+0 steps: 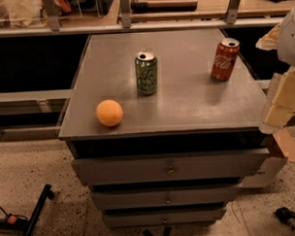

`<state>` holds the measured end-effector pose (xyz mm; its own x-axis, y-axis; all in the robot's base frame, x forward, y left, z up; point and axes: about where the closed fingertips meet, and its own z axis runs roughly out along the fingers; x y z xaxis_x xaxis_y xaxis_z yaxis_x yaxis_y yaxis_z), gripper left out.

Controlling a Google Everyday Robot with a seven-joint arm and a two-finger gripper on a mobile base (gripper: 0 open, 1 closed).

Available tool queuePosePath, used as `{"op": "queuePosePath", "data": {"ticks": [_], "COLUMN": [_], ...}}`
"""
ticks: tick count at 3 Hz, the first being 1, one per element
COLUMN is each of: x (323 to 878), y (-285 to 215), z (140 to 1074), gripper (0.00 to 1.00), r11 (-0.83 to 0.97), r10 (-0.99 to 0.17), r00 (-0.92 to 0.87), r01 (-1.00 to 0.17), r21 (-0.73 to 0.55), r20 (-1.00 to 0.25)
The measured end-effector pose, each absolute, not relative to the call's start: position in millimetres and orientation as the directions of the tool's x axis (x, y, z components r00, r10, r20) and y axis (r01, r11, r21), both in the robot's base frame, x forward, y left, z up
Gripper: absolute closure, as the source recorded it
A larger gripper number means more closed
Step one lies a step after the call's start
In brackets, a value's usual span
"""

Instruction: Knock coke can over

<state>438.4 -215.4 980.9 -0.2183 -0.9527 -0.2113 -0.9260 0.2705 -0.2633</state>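
The coke can (225, 59), red with white script and a silver top, stands upright near the right edge of the grey cabinet top (186, 104), towards the back. My gripper (279, 103), pale cream, comes in from the right edge of the view. It hangs just past the cabinet's right front corner, in front of and to the right of the can, apart from it.
A green can (146, 73) stands upright mid-top. An orange ball-like fruit (109, 113) lies near the front left edge. The cabinet has three drawers (168, 168) below. A rail and shelves run behind. Black stand legs (34, 211) lie on the floor at left.
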Motion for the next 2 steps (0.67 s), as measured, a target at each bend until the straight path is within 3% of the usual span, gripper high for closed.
{"op": "queuePosePath", "data": {"ticks": [2], "x": [439.0], "y": [-218.2], "z": [979.3], "gripper": [0.0], "r11": [0.29], "r10": [-0.946], "r00": [-0.234], "r01": [-0.92], "r21": [-0.263], "r20": [-0.225]}}
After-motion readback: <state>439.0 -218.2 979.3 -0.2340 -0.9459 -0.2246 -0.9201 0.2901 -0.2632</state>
